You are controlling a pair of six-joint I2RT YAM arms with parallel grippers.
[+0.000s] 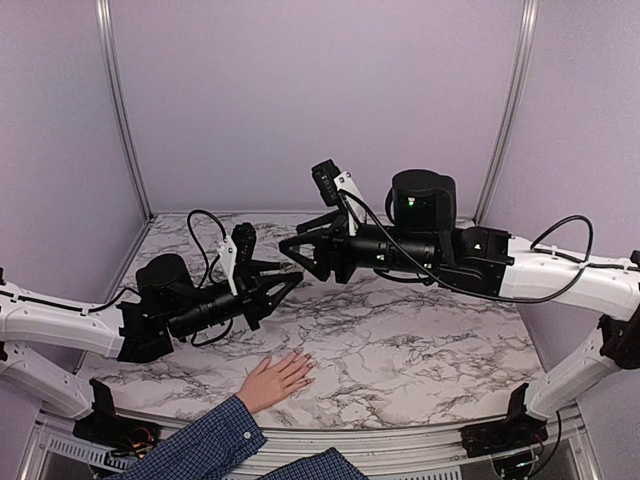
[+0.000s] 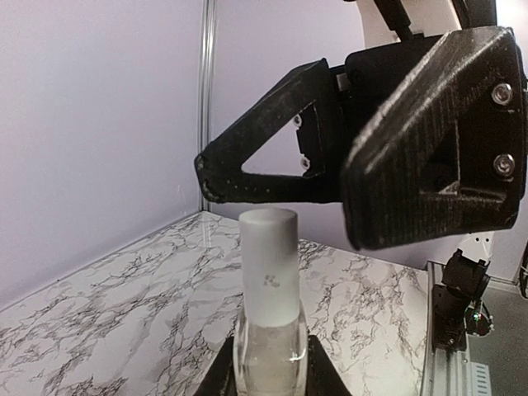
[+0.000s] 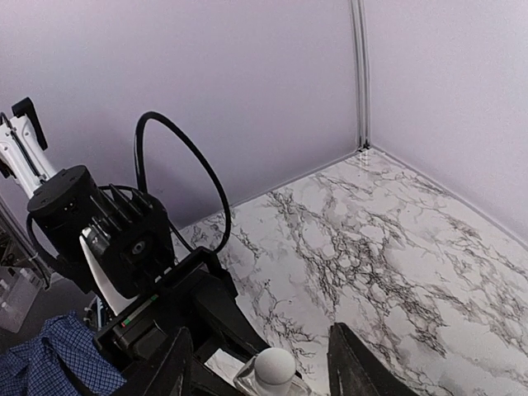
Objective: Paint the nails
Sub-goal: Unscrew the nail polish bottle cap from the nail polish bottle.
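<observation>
A light-skinned hand (image 1: 275, 379) with a blue plaid sleeve (image 1: 205, 444) lies flat on the marble table's near edge; its nails are too small to make out. My left gripper (image 2: 269, 367) is shut on a clear nail polish bottle (image 2: 268, 351) with a frosted white cap (image 2: 269, 268), held upright above the table. In the top view the left gripper (image 1: 286, 284) is behind the hand. My right gripper (image 3: 266, 371) is open, its fingers on either side of the cap (image 3: 275, 366) without touching it. It meets the left gripper in the top view (image 1: 292, 256).
The marble table (image 1: 420, 340) is walled by lilac panels on three sides with metal posts at the back corners. The left arm's black cable (image 3: 186, 173) loops above its wrist. The sleeve shows in the right wrist view (image 3: 41, 359).
</observation>
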